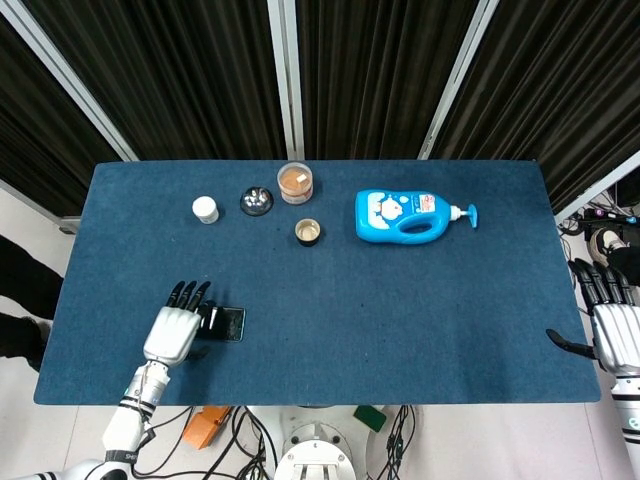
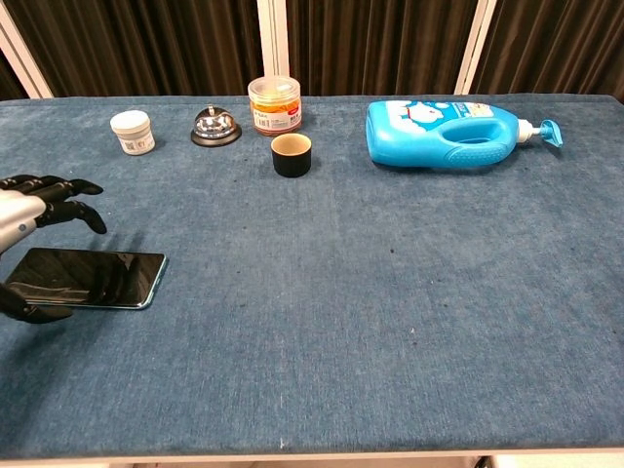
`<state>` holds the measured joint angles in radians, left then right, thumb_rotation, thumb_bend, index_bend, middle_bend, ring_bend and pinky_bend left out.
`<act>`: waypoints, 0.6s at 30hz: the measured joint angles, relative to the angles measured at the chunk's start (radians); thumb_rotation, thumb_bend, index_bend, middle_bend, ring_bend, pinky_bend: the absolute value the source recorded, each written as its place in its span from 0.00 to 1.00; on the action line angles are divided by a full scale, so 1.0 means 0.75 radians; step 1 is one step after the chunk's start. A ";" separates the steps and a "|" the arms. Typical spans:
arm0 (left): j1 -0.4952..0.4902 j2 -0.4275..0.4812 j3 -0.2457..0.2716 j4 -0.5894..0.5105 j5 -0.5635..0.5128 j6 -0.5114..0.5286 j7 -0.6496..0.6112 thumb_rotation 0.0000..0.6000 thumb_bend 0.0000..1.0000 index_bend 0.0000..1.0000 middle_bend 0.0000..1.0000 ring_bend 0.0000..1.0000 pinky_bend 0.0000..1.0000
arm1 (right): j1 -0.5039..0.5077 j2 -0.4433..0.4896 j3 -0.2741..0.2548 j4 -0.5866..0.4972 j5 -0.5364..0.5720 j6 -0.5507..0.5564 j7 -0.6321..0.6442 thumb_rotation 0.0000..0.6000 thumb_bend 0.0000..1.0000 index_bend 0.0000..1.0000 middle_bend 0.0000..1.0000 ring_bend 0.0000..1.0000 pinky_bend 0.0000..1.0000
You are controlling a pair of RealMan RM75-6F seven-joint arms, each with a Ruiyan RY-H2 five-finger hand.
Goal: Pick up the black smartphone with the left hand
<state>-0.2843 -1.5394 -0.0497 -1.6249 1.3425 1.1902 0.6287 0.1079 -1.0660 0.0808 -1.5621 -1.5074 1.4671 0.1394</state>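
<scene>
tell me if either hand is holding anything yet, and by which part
Nothing is held. The left hand hovers open over the black smartphone, which lies flat on the table; the right hand is empty.

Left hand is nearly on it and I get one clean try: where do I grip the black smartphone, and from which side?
The black smartphone lies flat, long axis across the table. Pinch its two long edges near the left end, coming from above, where the left hand hovers open. Flat on cloth, it probably needs one edge tipped up first.

Blue pump bottle (image 1: 405,216) on its side, orange-filled jar (image 1: 295,183), service bell (image 1: 256,201), small white jar (image 1: 205,209), dark cup (image 1: 308,232)
</scene>
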 measured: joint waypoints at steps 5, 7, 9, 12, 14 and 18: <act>-0.013 -0.014 -0.004 0.028 -0.064 -0.019 0.011 1.00 0.19 0.27 0.03 0.00 0.00 | 0.001 -0.002 0.000 0.000 0.003 -0.004 -0.002 1.00 0.23 0.03 0.12 0.00 0.05; -0.018 -0.019 -0.004 0.040 -0.082 -0.024 0.011 1.00 0.19 0.27 0.03 0.00 0.00 | 0.002 -0.001 0.000 -0.001 0.004 -0.006 -0.004 1.00 0.23 0.03 0.12 0.00 0.05; -0.022 -0.025 -0.001 0.048 -0.091 -0.025 0.008 1.00 0.19 0.27 0.03 0.00 0.00 | 0.002 -0.001 0.001 -0.003 0.006 -0.007 -0.006 1.00 0.23 0.03 0.12 0.00 0.05; -0.029 -0.034 0.003 0.061 -0.102 -0.029 0.005 1.00 0.19 0.28 0.03 0.00 0.00 | 0.004 0.000 0.000 -0.007 0.006 -0.010 -0.012 1.00 0.23 0.03 0.12 0.00 0.05; -0.034 -0.039 0.005 0.070 -0.112 -0.033 0.005 1.00 0.19 0.29 0.04 0.00 0.00 | 0.005 0.001 0.001 -0.010 0.005 -0.011 -0.014 1.00 0.23 0.03 0.12 0.00 0.05; -0.040 -0.046 0.009 0.083 -0.133 -0.039 0.004 1.00 0.20 0.30 0.04 0.00 0.00 | 0.004 0.002 0.001 -0.014 0.008 -0.011 -0.019 1.00 0.23 0.03 0.12 0.00 0.05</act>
<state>-0.3145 -1.5742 -0.0431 -1.5628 1.2429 1.1613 0.6317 0.1106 -1.0644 0.0815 -1.5727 -1.5014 1.4592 0.1255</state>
